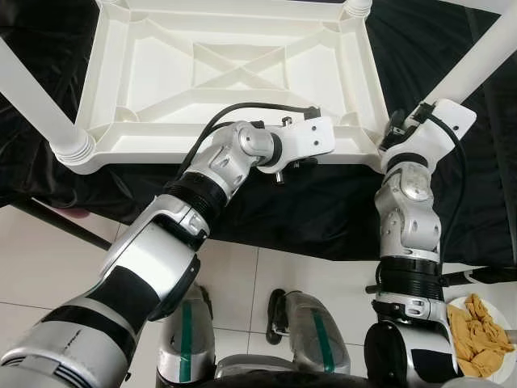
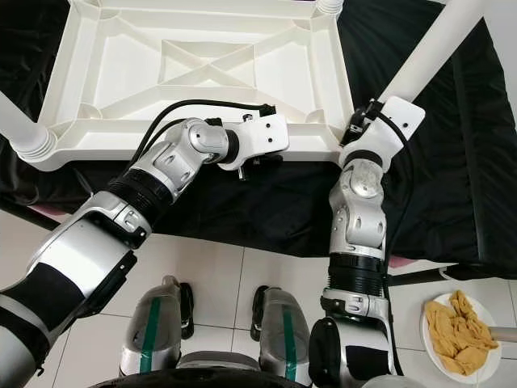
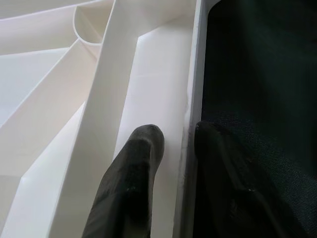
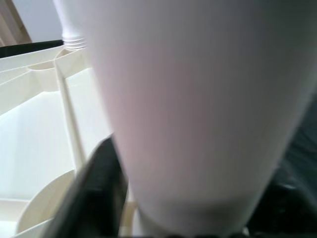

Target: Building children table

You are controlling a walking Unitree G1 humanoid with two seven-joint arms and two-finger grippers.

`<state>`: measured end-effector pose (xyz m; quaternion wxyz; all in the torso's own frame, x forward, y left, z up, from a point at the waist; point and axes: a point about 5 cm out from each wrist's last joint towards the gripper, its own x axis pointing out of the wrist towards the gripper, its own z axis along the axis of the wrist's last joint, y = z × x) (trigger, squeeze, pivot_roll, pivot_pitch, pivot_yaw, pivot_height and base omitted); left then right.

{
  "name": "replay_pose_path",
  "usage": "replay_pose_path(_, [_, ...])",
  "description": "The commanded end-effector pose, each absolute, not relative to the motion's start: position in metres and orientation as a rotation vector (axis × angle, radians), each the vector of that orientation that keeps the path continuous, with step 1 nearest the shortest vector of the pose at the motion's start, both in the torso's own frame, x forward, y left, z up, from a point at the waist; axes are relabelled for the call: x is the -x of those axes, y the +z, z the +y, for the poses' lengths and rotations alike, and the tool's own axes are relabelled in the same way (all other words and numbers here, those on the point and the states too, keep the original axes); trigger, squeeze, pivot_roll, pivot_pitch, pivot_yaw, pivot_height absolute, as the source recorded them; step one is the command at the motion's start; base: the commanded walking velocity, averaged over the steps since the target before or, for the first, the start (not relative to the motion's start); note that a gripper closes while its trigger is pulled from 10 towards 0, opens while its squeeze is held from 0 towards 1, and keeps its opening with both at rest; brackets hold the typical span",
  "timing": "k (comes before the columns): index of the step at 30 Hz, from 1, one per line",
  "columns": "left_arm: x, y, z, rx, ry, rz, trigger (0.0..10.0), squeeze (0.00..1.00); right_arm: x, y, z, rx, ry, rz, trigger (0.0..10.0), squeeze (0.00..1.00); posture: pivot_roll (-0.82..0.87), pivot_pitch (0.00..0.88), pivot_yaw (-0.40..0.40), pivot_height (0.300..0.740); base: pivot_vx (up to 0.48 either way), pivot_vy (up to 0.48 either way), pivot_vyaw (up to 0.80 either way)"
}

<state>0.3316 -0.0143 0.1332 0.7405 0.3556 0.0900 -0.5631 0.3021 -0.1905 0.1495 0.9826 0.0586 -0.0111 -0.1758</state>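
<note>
— Where is the table?

— The white tabletop (image 1: 234, 73) lies upside down on a black cloth (image 1: 323, 210), ribs up, filling the head view from 10 to 1 o'clock. White legs stand in its corners: one leg (image 1: 36, 101) at 9 o'clock, and the near right leg (image 1: 477, 61) slanting off toward 2 o'clock.

— And the grippers?

— The left gripper (image 3: 173, 144) is on the near rim of the tabletop, about the middle of that edge. Its fingers (image 3: 141, 148) straddle the rim wall, one inside on the white plastic, the other outside over the cloth, but it is not pinching the rim. The right gripper (image 4: 148, 198) is at the near right corner, at 3 o'clock, around the base of that leg. One finger (image 4: 101, 188) lies against the leg's side; the leg fills the gap, and I read it as clamped on the leg.

— Room to move?

— The cloth runs open beyond the near rim toward 6 o'clock, then ends at pale floor tiles (image 1: 48, 250). At 4 o'clock on the floor sits a plate (image 2: 432, 339) of crumpled yellow rags (image 2: 456, 331), well apart from the table. The robot's feet (image 2: 275, 331) stand at 6 o'clock.
</note>
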Motion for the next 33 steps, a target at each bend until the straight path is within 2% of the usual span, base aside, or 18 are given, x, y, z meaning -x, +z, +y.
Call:
replay_pose_path(1, [-0.325,0.111,-0.011,-0.780,-1.242,0.294,10.0,0.00,-0.304,0.153,-0.180,-0.133,-0.229,-0.042,10.0,1.00,0.03,0.021,-0.063,0.740,0.000,0.000,0.00])
replay_pose_path(3, [-0.325,0.111,-0.011,-0.780,-1.242,0.294,10.0,0.00,-0.304,0.153,-0.180,-0.133,-0.229,-0.042,10.0,1.00,0.03,0.021,-0.063,0.740,0.000,0.000,0.00])
replay_pose_path(4, [-0.325,0.111,-0.011,-0.780,-1.240,0.295,10.0,0.00,-0.305,0.155,-0.184,-0.125,-0.178,-0.049,10.0,0.00,0.03,0.022,-0.063,0.740,0.000,0.000,0.00])
replay_pose_path(13, [-0.326,0.113,-0.010,-0.782,-1.236,0.292,10.0,0.00,-0.304,0.165,-0.199,-0.094,-0.005,-0.087,10.0,0.00,0.03,0.026,-0.061,0.740,0.000,0.000,0.00])
replay_pose_path(19, [-0.327,0.114,-0.010,-0.788,-1.233,0.289,10.0,0.00,-0.301,0.161,-0.211,0.001,0.241,-0.061,10.0,0.00,0.03,0.032,-0.058,0.740,0.000,0.000,0.00])
replay_pose_path(23, [-0.329,0.116,-0.009,-0.788,-1.229,0.289,10.0,0.00,-0.298,0.155,-0.219,-0.003,0.367,-0.037,10.0,0.00,0.03,0.037,-0.051,0.740,0.000,0.000,0.00])
replay_pose_path(33, [-0.331,0.118,-0.007,-0.793,-1.224,0.289,10.0,0.00,-0.300,0.148,-0.236,0.012,0.471,-0.012,10.0,0.00,0.04,0.045,-0.035,0.740,0.000,0.000,0.00])
